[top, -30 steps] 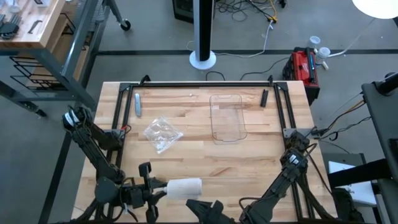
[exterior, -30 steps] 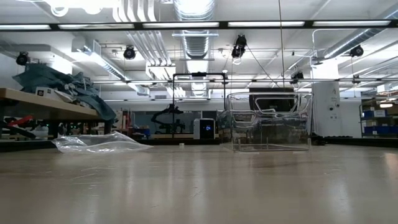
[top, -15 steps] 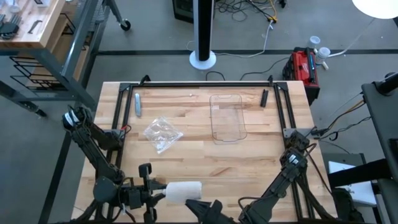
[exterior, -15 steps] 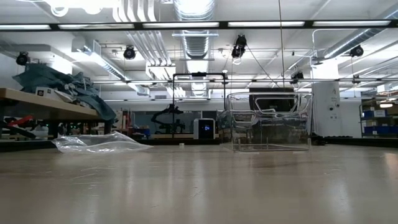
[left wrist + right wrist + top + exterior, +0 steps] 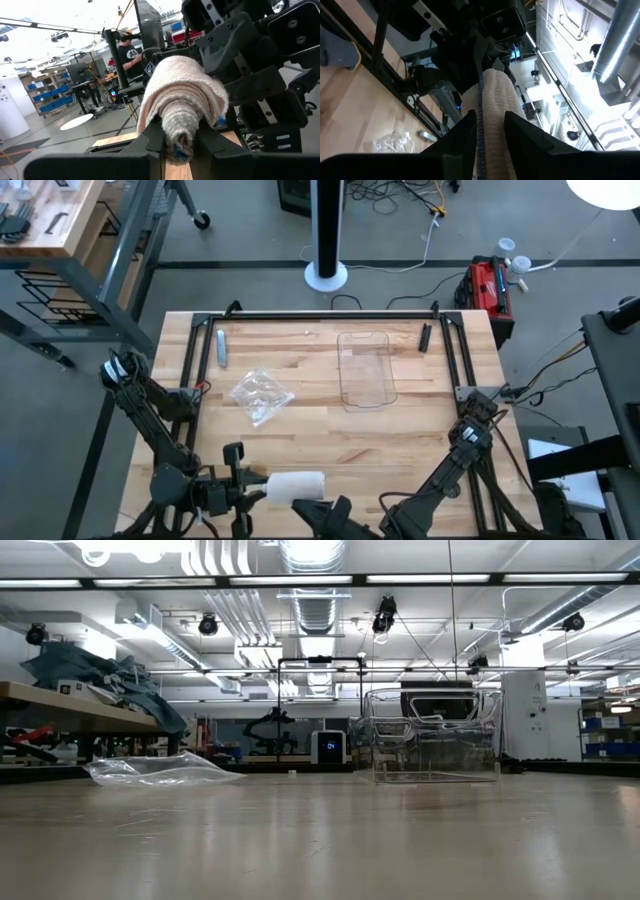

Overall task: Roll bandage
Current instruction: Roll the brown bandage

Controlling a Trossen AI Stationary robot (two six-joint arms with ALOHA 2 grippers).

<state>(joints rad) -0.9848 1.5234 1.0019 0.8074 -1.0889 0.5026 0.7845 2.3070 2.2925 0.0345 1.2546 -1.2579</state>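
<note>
Above the wooden surface [image 5: 330, 435] at its near edge, we find the bandage [image 5: 296, 485] partly rolled, left tool [image 5: 256, 486] and right tool [image 5: 308, 504] each clamping one end, more rolling remaining.

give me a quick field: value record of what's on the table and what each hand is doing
bandage: partly rolled into a whitish cylinder above the table's near edge, held between both hands
left hand: shut on one end of the bandage
right hand: shut on the other end
tray: clear, empty, far right of centre
wrapper: crumpled clear plastic, left of the tray
table: bare wood
</note>
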